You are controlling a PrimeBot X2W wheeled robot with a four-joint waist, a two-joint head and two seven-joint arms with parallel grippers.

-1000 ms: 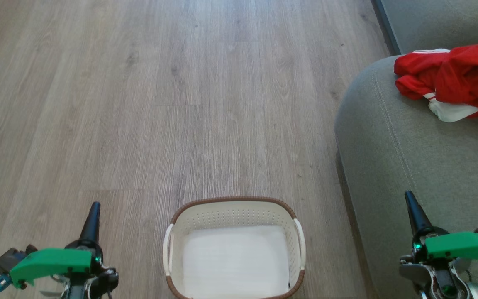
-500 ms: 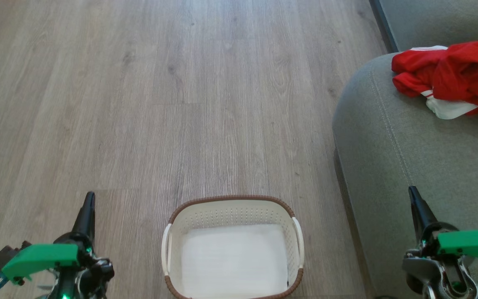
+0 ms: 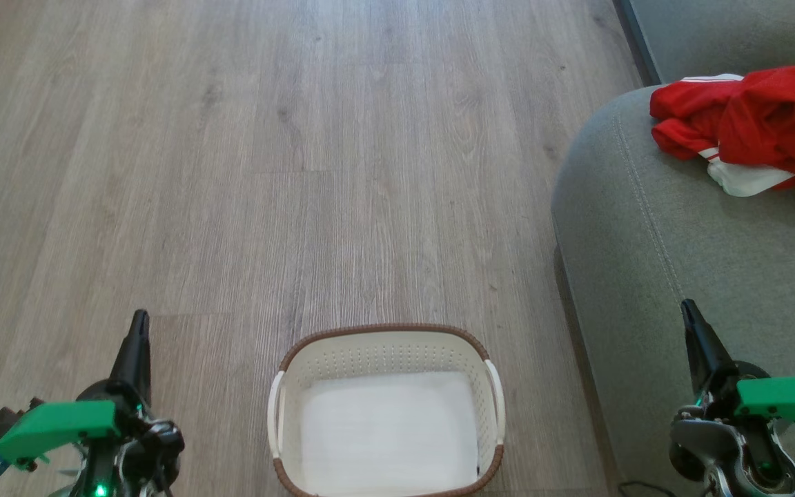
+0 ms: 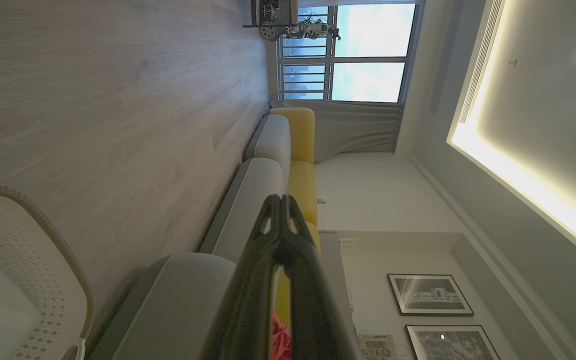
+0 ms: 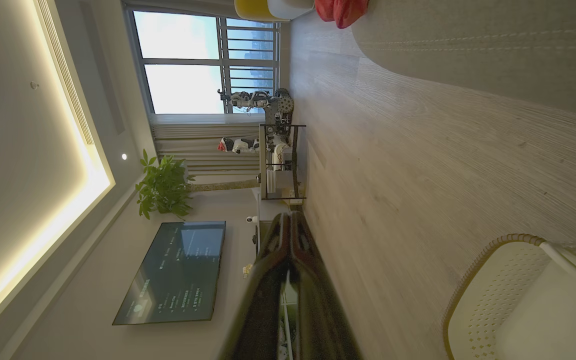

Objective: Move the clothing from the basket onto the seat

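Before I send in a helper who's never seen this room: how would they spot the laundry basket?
Start at the big grey-green seat on the right of the wooden floor. The basket stands on that floor, left of the seat's rounded edge. It is oval, cream-white, with perforated walls, a brown woven-look rim and a white liner; the red clothing lies on the seat.

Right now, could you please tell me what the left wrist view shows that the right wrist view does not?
Left wrist view: two framed pictures on the wall. Right wrist view: a television and a potted plant. Shared: the basket, the wooden floor, the window, the seat and a bit of red clothing.
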